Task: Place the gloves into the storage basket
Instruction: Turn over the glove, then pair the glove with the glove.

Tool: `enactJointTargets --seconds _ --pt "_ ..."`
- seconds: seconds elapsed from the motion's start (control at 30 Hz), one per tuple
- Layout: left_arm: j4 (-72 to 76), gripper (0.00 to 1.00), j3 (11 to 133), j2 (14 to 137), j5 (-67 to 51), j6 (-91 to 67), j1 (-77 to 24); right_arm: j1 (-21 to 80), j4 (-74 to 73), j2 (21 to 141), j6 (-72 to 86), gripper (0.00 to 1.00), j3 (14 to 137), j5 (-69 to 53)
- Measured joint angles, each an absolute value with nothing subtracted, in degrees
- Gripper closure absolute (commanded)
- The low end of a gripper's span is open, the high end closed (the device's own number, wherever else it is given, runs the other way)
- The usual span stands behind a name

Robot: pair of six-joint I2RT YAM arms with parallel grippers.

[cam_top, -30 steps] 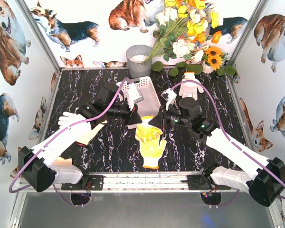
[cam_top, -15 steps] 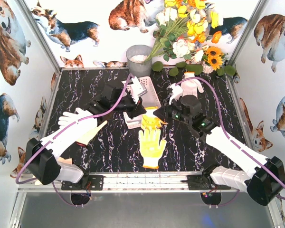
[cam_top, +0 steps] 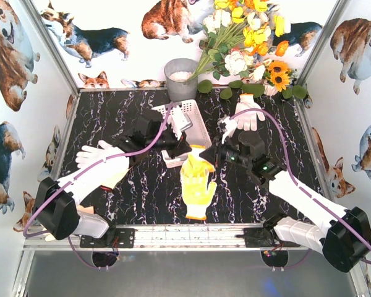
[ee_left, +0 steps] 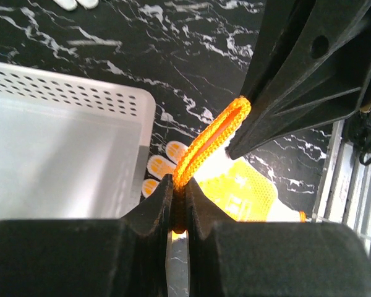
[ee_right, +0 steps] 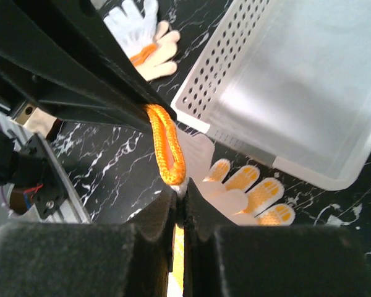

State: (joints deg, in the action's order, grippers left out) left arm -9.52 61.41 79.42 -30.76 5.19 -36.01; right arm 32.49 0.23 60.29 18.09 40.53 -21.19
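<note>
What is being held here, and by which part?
A glove, pinched at its orange cuff by both hands: the left hand and right hand grip opposite sides of the cuff opening.

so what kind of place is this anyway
Probably a staged robot test booth, not a home: white corgi-print wall panels enclose a black marble-patterned tabletop, with the left arm and right arm bolted to a silver metal rail.

White glove (cam_top: 91,153) half under left arm (cam_top: 80,184); storage basket (cam_top: 196,124) partly behind left gripper (cam_top: 188,150).
</note>
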Motion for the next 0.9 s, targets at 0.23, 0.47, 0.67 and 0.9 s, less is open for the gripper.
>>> enactJointTargets --seconds 0.23,0.47,0.67,0.9 --pt "-9.91 1.00 56.73 77.84 -32.84 4.69 -36.23 32.93 -0.03 60.34 19.75 1.00 37.65 -26.55" --pt "-10.55 1.00 51.75 74.11 -35.44 1.23 -37.28 35.48 0.30 60.25 24.21 1.00 34.96 -28.60" --pt "-10.04 1.00 47.27 73.23 -37.76 -3.86 -39.11 37.60 1.63 60.23 30.39 1.00 30.04 -28.73" --pt "-5.82 1.00 41.10 70.96 -38.48 -11.49 -40.82 39.62 0.32 57.34 39.62 0.68 26.96 -26.94"
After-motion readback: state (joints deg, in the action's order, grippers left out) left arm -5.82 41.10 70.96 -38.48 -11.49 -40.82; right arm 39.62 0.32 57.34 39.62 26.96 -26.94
